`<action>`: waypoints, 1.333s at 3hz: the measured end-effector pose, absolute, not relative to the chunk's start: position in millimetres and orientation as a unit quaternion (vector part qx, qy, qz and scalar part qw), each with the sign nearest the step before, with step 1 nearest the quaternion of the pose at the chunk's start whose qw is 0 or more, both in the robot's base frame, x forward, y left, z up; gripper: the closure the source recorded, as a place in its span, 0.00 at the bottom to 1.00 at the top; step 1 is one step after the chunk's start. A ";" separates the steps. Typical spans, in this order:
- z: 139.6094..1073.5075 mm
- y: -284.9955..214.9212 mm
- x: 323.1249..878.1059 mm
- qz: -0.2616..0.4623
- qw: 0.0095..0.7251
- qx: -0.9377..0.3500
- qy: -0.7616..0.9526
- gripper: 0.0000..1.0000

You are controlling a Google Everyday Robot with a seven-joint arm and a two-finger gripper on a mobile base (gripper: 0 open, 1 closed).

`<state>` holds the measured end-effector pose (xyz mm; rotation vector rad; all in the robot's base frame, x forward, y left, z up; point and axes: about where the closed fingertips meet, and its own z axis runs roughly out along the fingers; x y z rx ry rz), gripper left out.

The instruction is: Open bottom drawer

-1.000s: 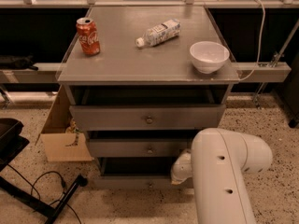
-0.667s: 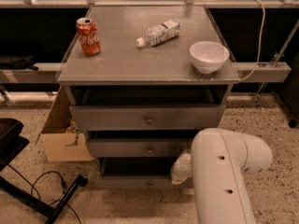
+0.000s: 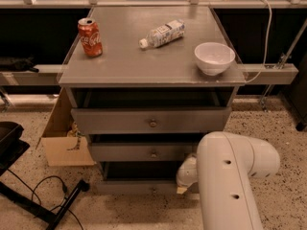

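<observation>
The grey cabinet has three drawer fronts, each with a small brass knob. The bottom drawer [image 3: 129, 186] is the slimmest front, low near the floor, with a dark gap above it. My white arm [image 3: 230, 176] comes in from the lower right and bends down to that drawer's right end. The gripper [image 3: 182, 188] is at the right part of the bottom drawer front, mostly hidden behind the arm. The mid-sized front [image 3: 139, 152] and the widest front [image 3: 120, 121] sit above it.
On the cabinet top [image 3: 124, 63] stand a red soda can [image 3: 90, 37], a lying plastic bottle [image 3: 162, 33] and a white bowl [image 3: 214, 57]. A cardboard box [image 3: 60, 140] stands left of the cabinet. A black stand and cable [image 3: 43, 200] lie on the floor at lower left.
</observation>
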<state>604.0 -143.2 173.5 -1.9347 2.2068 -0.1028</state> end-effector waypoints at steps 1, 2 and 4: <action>173.5 -143.2 604.0 -0.035 0.102 -0.655 0.748 0.00; 173.5 -143.2 604.0 -0.035 0.102 -0.655 0.748 0.00; 168.3 -142.3 591.2 -0.029 0.087 -0.655 0.750 0.42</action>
